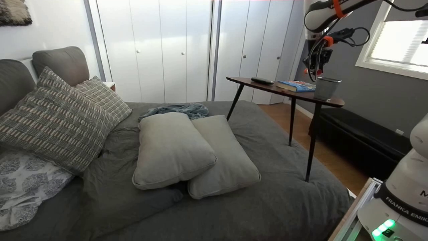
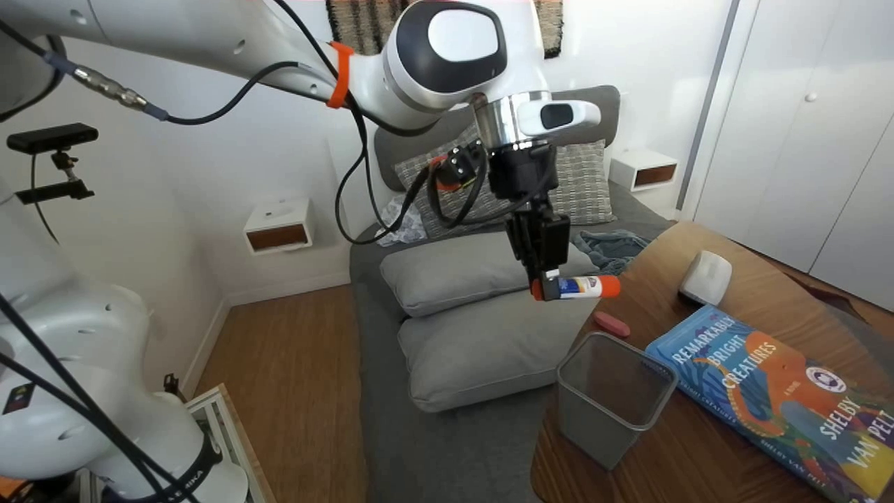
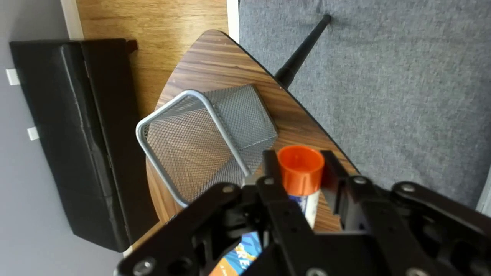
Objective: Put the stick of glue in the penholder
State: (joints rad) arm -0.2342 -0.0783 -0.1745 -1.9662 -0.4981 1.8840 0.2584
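Note:
The glue stick, white and blue with orange ends, shows in an exterior view (image 2: pixel 590 286) and in the wrist view (image 3: pixel 301 172). My gripper (image 2: pixel 548 285) is shut on it near one orange end. The stick lies roughly level, held in the air above the table. The penholder is a grey mesh cup, upright near the table's end, in both exterior views (image 1: pixel 326 90) (image 2: pixel 594 419). In the wrist view the penholder (image 3: pixel 247 122) is up and left of the fingertips, apart from the stick. It looks empty.
The penholder stands on a wooden table (image 2: pixel 552 461) with dark legs. A blue and orange book (image 2: pixel 768 391) lies beside it. A pink oblong piece (image 2: pixel 612 323) and a rounded grey-white object (image 2: pixel 705 278) lie farther back. A bed with pillows (image 1: pixel 174 150) is alongside.

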